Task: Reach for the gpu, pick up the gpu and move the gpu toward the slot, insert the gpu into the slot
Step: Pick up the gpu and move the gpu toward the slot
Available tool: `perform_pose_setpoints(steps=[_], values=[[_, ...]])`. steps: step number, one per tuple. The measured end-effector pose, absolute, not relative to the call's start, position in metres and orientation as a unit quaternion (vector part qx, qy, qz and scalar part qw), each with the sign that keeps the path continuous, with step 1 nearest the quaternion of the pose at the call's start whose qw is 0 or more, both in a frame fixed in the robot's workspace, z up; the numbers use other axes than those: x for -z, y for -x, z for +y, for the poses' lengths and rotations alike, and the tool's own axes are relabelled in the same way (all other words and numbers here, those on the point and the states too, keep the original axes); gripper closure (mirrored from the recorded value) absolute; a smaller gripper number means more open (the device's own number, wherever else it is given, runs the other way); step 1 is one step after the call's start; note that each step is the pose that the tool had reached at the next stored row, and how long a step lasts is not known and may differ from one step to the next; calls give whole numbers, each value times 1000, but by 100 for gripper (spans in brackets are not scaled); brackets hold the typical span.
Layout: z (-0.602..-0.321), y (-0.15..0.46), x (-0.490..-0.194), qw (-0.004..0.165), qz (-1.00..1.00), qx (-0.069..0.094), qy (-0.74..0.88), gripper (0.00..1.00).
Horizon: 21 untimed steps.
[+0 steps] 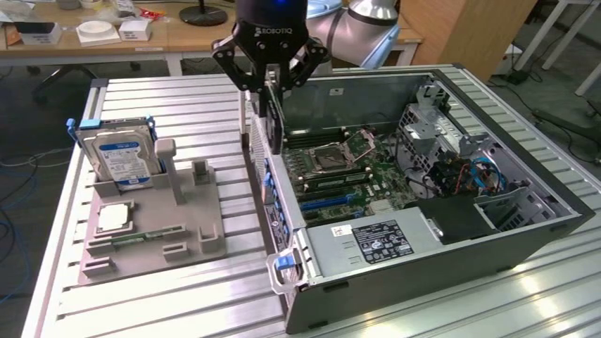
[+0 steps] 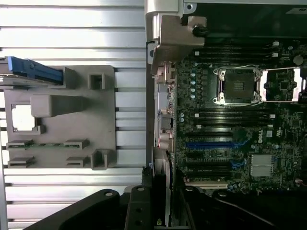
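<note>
Exterior view, big to small: slatted table [image 1: 169, 91] w/ the open case [image 1: 423, 282] on that view's right, board [image 1: 376, 179] exposed. A grey fixture [image 1: 202, 236] sits on the view's left w/ a drive [image 1: 120, 155] standing upright in it. Claw [image 1: 270, 83] hangs by the case wall on the view's left, between fixture and board, clamped on the gpu [image 1: 274, 123]. The card is held by its upper end and hangs vertical, edge-on, lower end just beside that wall and clear of the board afaict. So pick-up is done. I read this as the carry step: gpu in the air, not yet in the slot [image 2: 208, 144]. Wrist view looks down along the card onto the board, and the long blue slot lies apart from the card's edge, further in. It's prob the target, but I can't be sure which one is meant. Imo seating needs the card's bottom edge over the slot and parallel to it, then a straight push down w/o tilt. Risks I see: the card shifting in the grip or catching the wall.
</note>
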<state>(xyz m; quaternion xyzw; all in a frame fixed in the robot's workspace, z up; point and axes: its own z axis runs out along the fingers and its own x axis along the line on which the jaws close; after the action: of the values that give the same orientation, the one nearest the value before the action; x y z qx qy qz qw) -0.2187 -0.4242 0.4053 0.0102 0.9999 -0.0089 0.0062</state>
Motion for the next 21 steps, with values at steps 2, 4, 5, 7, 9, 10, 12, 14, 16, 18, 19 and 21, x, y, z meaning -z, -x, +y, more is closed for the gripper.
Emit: perform_pose_setpoints(steps=[2, 4, 5, 7, 9, 10, 12, 14, 16, 18, 19, 21], values=[[-424, 215, -405, 6, 1000, 9, -10, 73], [-424, 211, -404, 6, 1000, 9, -10, 73], [-424, 208, -404, 6, 1000, 9, -10, 73], [-424, 201, -404, 6, 1000, 9, -10, 73], [-424, 194, -404, 6, 1000, 8, -10, 73], [-424, 190, -404, 6, 1000, 8, -10, 73], [-424, 183, -404, 6, 1000, 8, -10, 73], [-424, 178, -404, 6, 1000, 8, -10, 73], [-424, 173, -403, 6, 1000, 8, -10, 73], [-424, 169, -403, 6, 1000, 8, -10, 73], [-424, 167, -403, 6, 1000, 7, -10, 73], [-424, 163, -403, 6, 1000, 7, -10, 73]])
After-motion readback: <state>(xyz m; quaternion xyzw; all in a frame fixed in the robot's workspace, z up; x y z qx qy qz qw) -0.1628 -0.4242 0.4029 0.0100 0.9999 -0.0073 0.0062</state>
